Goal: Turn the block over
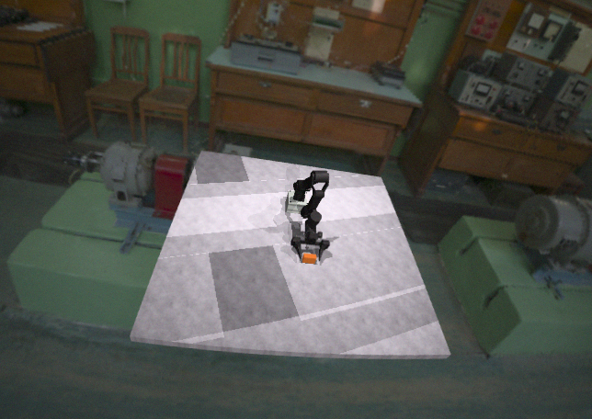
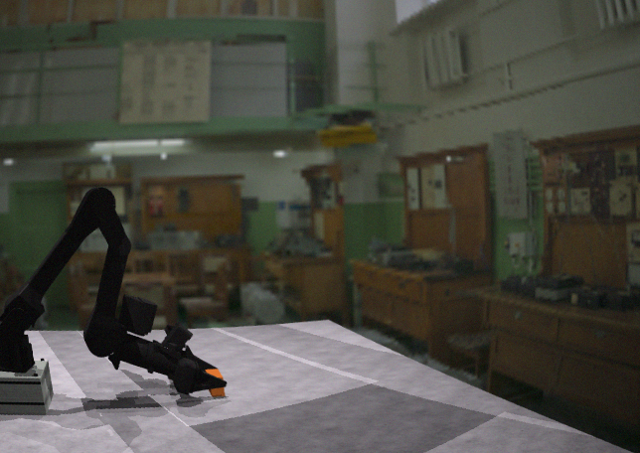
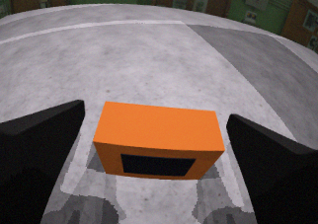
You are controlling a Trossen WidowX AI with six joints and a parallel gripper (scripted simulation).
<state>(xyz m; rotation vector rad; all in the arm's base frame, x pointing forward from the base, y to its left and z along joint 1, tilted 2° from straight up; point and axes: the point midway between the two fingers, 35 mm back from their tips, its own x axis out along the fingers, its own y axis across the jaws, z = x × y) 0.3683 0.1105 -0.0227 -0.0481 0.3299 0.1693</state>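
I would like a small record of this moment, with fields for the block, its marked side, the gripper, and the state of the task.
block: orange block, resting on the grey table, between the gripper's fingers but touching neither
marked side: dark rectangle on the side face toward the wrist camera, not facing down
gripper: gripper wide open, holding nothing, low over the table, one finger on each side of the block
arm: black arm bent forward from its base
task state: not done

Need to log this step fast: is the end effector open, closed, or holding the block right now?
End effector: open, holding nothing; the orange block sits on the table between its spread fingers, with gaps on both sides.
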